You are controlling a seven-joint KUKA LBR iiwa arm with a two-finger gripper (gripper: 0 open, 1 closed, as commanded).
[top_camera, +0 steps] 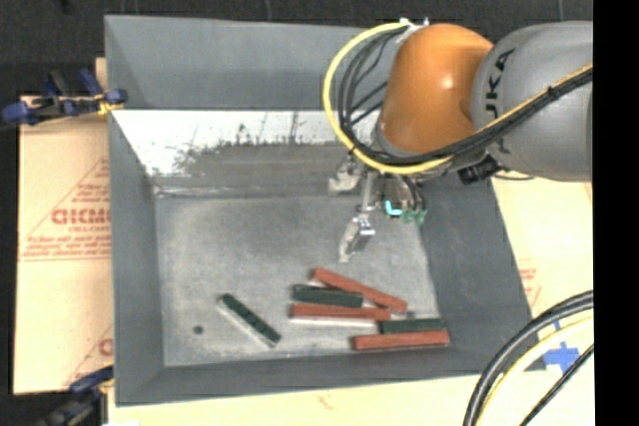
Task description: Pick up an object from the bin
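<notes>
- The claw (359, 232) hangs below the arm's orange-capped wrist, over a bare patch of the bin (200, 244) floor towards the back wall. I cannot tell how far open it is, and no stick is seen in its hold.
- Likeliest thing to pick, as a judgement: the slanted red-brown stick (359, 289), whose upper end lies nearest the claw. It sits on top of a small heap at the front right of the bin.
- What could go wrong: the sticks are thin, lie flat and touch one another. A descent slightly off line could close on two at once, or press on one end and tip or scatter the heap.
- A second risk: flat sticks give little to grip from above, so one could slip out on the lift, especially if caught near an end rather than mid-length.
- The low red-brown stick (399, 341) lies close to the front wall, which leaves little room there.
- In the bin, the heap also holds a dark green stick (327, 295) just under the slanted one, a pale-edged red stick (337, 312) and a second green stick (412, 325).
- Well apart to the left lies a lone green stick (250, 319), tilted — the freest to reach — with a small dark speck (197, 330) beside it.
</notes>
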